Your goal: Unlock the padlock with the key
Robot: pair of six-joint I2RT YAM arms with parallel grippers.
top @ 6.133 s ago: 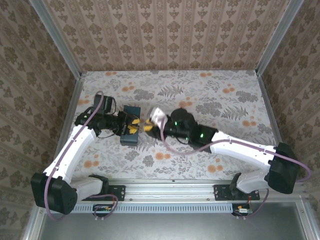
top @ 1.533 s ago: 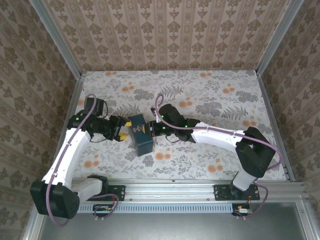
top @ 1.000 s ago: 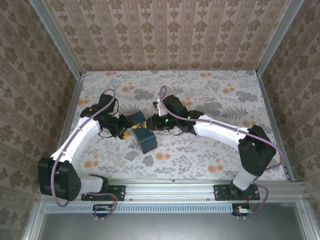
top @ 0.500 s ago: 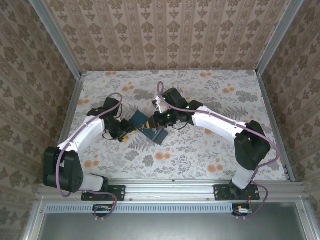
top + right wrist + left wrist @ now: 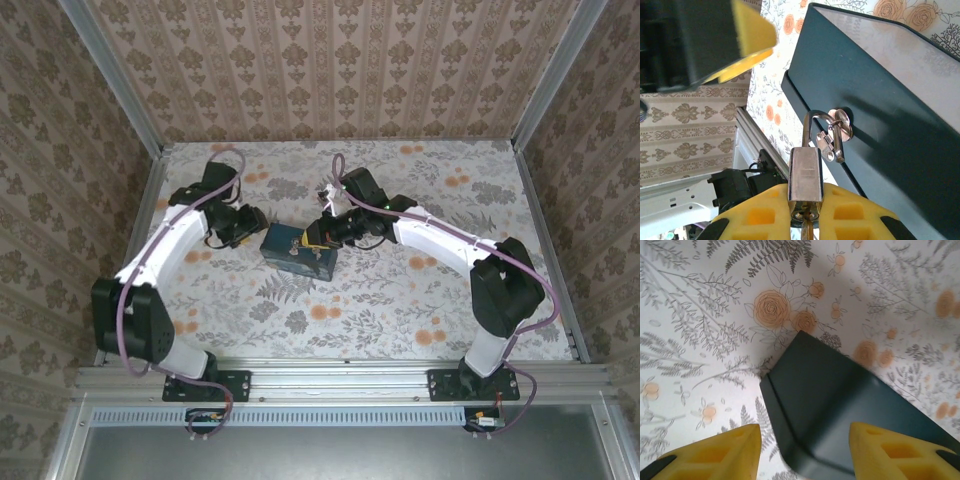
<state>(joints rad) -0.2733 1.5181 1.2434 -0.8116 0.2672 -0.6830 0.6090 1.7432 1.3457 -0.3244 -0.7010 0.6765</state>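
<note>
The dark blue box (image 5: pixel 300 254) lies on the floral table (image 5: pixel 420 300), its long axis slanting from far-left to near-right. Bare cloth runs beyond the box to the papered back wall (image 5: pixel 340 70) and on its near side down to the metal rail (image 5: pixel 340 372). The 2 arms close in on its left and right ends, and the side walls stand well apart from it.

The left gripper (image 5: pixel 805 429) sits just beside the box's left end. Its 2 yellow pads (image 5: pixel 715 455) are spread wide and grasp nothing. One corner of the box lies in the gap, and I cannot tell whether either pad touches it.

The right gripper (image 5: pixel 805 210) is at the box's right end. Its pads (image 5: pixel 850 215) are drawn nearly together and clenched on the key (image 5: pixel 806 231), whose brass stem shows between them under the keyhole.

The padlock (image 5: pixel 805 172) hangs off the box's face. Its thin shackle (image 5: pixel 812 120) is looped through the small metal hasp (image 5: pixel 834 136) fixed there. Its long axis runs straight from the box to the right gripper, with the shackle end toward the box and the keyhole end toward the pads. The shackle looks open, its free end out of the body.
</note>
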